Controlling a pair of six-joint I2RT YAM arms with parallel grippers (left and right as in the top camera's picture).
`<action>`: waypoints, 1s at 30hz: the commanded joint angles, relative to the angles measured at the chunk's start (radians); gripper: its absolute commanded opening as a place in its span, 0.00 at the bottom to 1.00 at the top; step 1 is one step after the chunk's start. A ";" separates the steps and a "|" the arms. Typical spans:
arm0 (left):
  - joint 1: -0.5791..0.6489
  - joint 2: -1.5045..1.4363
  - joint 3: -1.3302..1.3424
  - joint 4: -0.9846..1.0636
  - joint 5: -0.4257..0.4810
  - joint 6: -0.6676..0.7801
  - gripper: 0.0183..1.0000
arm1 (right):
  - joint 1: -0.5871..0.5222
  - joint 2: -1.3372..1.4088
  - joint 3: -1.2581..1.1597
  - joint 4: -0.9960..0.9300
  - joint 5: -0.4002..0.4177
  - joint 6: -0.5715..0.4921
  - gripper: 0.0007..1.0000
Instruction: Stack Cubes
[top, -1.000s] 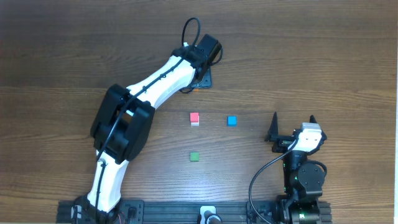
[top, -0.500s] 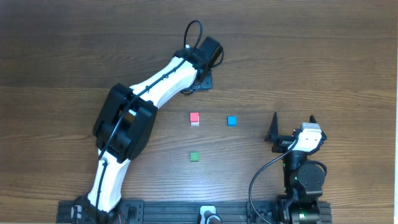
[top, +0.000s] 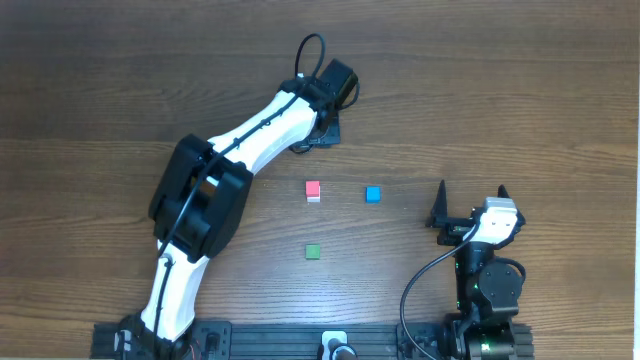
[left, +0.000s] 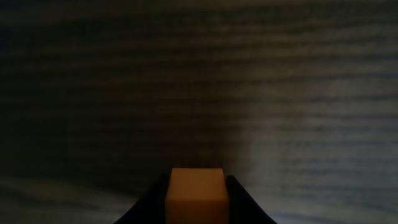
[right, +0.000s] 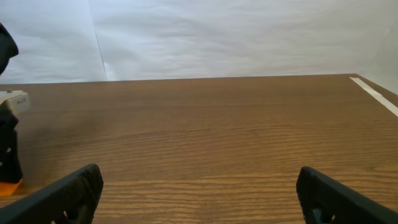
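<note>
The orange cube (left: 194, 190) is clamped in the left gripper (top: 318, 132) — the pink cube (top: 313, 188) is found at its 6 o'clock; the right gripper (top: 471, 192) is held wide.

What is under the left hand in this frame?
Under the left hand, an orange cube sits between its fingers, over the wooden table. From above the hand covers the cube, and the cube's underside is hidden, so table contact cannot be told.
</note>
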 joint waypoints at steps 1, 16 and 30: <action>-0.014 -0.123 0.019 -0.044 0.016 0.003 0.14 | 0.000 -0.009 -0.009 0.002 -0.009 -0.005 0.99; -0.148 -0.415 -0.197 -0.155 -0.010 -0.159 0.12 | 0.000 -0.009 -0.009 0.002 -0.009 -0.005 0.99; -0.178 -0.414 -0.307 -0.114 -0.010 -0.216 0.12 | 0.000 -0.009 -0.009 0.002 -0.009 -0.005 0.99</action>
